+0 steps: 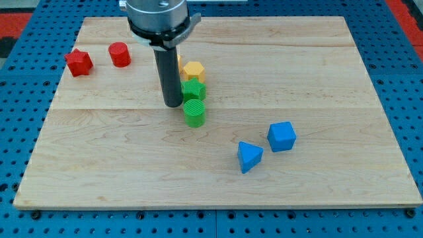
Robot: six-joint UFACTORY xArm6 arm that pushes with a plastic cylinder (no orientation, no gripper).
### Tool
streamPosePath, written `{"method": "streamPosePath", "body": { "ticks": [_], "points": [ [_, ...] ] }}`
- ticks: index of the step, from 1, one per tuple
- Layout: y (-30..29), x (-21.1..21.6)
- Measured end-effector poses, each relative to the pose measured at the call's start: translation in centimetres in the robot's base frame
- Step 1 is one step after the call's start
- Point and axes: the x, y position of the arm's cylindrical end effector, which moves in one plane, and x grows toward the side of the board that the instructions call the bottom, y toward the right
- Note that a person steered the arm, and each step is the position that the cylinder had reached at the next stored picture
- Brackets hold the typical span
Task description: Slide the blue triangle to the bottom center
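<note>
**Blue triangle low on the board, our tip up among the green blocks**

We read no brand, label or writing anywhere in the view.

The surface is a pale wooden board [317,73] of planks joined lengthwise, its grain running across the view. It lies on a blue perforated base [403,79] dotted with holes; a red strip shows at the view's top corners.

We carry no pincer, so there is nothing to be apart or together: our arm ends in a straight dark rod below a grey metal collar [157,16]. My tip [173,104] rests on the board a little above centre, just beside the green cylinder [194,113], which sits at about 4 o'clock from it. Another green block [193,90], ribbed on top, touches that cylinder from 12 o'clock, and a yellow block [193,70], roughly hexagonal, stands at 12 o'clock of that one. A sliver of orange shows behind the rod; we cannot tell its shape.

The blue triangle [249,157] lies well apart from my tip, at about 4 o'clock from it, in the lower part of the board right of centre. A blue cube [282,136] sits near it at 2 o'clock.

At the board's 10 o'clock corner stand a red star-like block [78,63] and a red cylinder [119,54].
</note>
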Motion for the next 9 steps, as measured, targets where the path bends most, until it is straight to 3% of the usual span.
{"method": "streamPosePath", "body": {
  "ticks": [2, 4, 5, 8, 9],
  "points": [
    [0.8, 0.8],
    [0.4, 4.1],
    [0.4, 7.8],
    [7.2, 6.0],
    [7.3, 7.8]
  ]
}}
